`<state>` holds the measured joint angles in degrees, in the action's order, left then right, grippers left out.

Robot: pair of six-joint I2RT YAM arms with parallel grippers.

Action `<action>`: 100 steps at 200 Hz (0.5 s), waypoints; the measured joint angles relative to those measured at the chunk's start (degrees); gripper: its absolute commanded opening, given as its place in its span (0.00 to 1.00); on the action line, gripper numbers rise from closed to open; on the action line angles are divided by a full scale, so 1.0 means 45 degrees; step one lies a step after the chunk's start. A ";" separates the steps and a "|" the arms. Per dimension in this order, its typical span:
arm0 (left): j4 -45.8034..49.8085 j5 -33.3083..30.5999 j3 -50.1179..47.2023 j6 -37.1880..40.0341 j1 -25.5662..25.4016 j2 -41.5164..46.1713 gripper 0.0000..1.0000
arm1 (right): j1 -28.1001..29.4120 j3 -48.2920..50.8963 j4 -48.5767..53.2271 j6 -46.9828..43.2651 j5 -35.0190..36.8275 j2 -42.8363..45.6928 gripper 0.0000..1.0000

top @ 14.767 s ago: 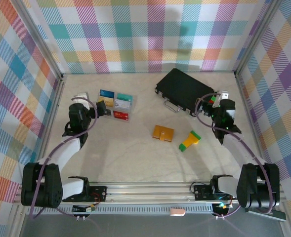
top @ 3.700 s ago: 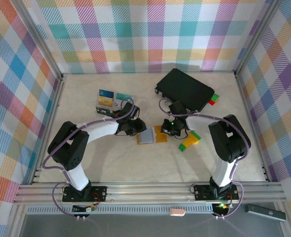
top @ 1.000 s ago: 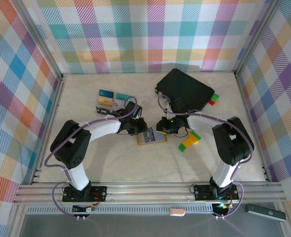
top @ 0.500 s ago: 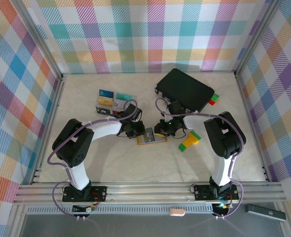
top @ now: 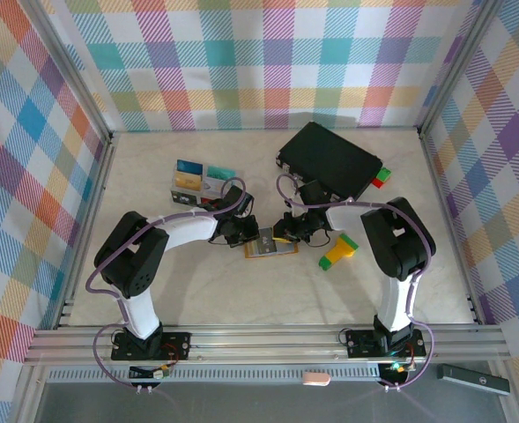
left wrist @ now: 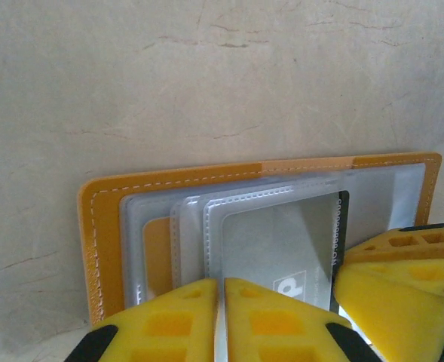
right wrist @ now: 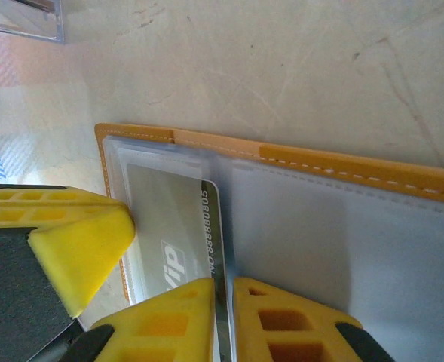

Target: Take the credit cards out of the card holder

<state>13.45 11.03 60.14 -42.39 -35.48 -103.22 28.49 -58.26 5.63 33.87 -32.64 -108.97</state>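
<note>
**Overhead view.** We see the card holder (top: 272, 249) lying open and flat on the pale table (top: 241, 304), near the middle of the floor. Both arms reach in to it.
- The left gripper (top: 246, 232) is at the holder's 10 o'clock corner.
- The right gripper (top: 285, 232) is at its 1 o'clock corner.
- The two heads are close together over the holder's far edge.

**Left wrist view.**
- We note the orange stitched border and the layered clear sleeves inside.
- The yellow fingers (left wrist: 180, 313) are drawn together to a hairline slit over the holder's near edge.
- A thin pale edge sits in that slit. We take it for one of the holder's clear sleeves, though the view is too tight to be certain.
- The other arm's yellow pads show at 3 o'clock.

**Right wrist view.**
- A grey card (right wrist: 169, 226) with "VIP" lettering sits in a clear pocket.
- Its dark long edge runs straight down into the slit between this gripper's fingers (right wrist: 282, 317).
- The jaws are still closing on that edge.
- The left arm's pad lies at 9 o'clock, against the pocket's outer side.

**Surroundings, read from the holder.**
- A clear tray (top: 176, 197) is at 10 o'clock. It holds loose credit cards (top: 189, 169), including a blue-and-yellow one and a teal one.
- A black hard case (top: 329, 161) is at 1 o'clock.
- A small red-and-green piece (top: 380, 179) is at the case's right corner.
- A green-and-yellow block (top: 338, 251) is at 3 o'clock, just beside the holder but apart from it.
</note>
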 measured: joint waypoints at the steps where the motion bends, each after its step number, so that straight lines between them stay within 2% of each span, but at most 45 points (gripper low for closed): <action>1: -0.0005 0.0000 0.0000 0.0000 0.0000 -0.0005 0.12 | 0.0000 0.0000 0.0000 0.0000 -0.0010 0.0000 0.14; 54: -0.0024 -0.0024 0.0000 0.0000 0.0000 -0.0015 0.13 | -0.0019 0.0000 -0.0117 0.0044 -0.0238 -0.0107 0.05; 100: -0.0034 -0.0068 0.0000 -0.0024 0.0000 0.0010 0.22 | -0.0194 0.0204 -0.0389 0.0092 -0.0160 0.0019 0.03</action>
<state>13.30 10.72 60.14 -42.50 -35.48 -103.18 27.62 -57.34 3.88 34.28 -33.36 -108.88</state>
